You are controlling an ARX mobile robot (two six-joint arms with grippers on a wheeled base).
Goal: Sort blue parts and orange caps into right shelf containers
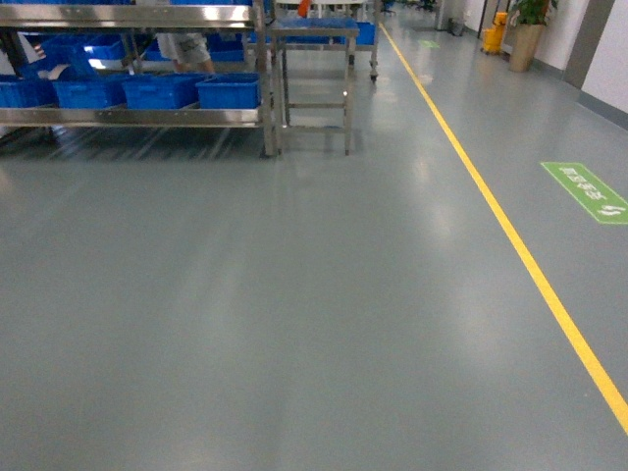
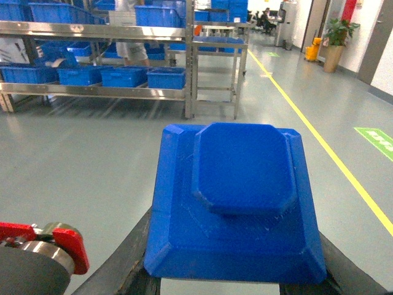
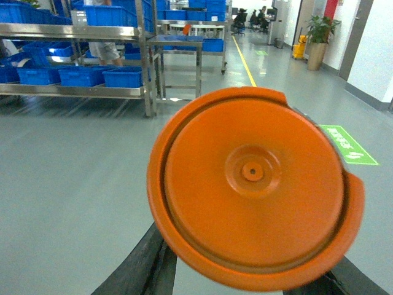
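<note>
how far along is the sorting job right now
Nothing looks sorted yet. In hand: the left gripper holds a blue part and the right gripper holds an orange cap. Left to do: cross the floor to the shelf with the blue containers and drop both in.

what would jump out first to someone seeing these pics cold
Two bright held pieces fill the wrist views: a round orange cap in the right gripper and a stepped blue part in the left gripper. Beyond them, in the head view, a metal shelf lined with blue crates stands at upper left, and a yellow floor line runs away on the right.
</note>
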